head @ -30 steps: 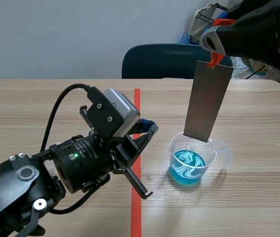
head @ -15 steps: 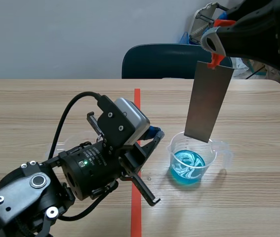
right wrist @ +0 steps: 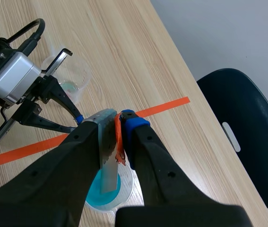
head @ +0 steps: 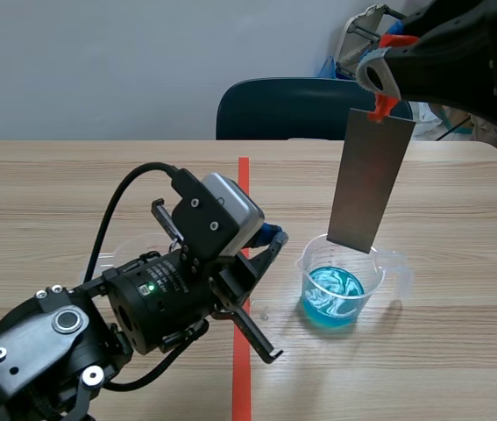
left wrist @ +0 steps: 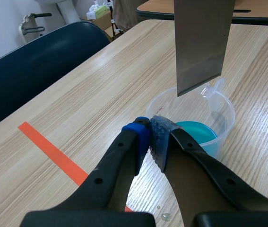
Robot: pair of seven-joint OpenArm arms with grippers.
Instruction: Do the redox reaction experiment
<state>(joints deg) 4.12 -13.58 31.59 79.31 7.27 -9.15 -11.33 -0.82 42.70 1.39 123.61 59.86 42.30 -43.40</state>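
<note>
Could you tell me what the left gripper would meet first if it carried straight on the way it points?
Probably the near wall of the clear beaker, which sits just ahead of the shut left gripper.

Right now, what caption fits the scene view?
Right gripper holds a metal strip over a cup of blue liquid; the left gripper, shut, sits beside it.

Left arm (head: 73, 338): black, rounded housings, silver screws (head: 69, 322), small green light (head: 152, 285), white lettering. Silver-grey camera box (head: 224, 203) on my wrist, black cable (head: 108, 224) looping from it. Fingers (left wrist: 119, 158) thick, black; blue pad (left wrist: 138, 131), grey dotted pad (left wrist: 161, 137). Right arm (head: 467, 48) black, pale grey band.
</note>
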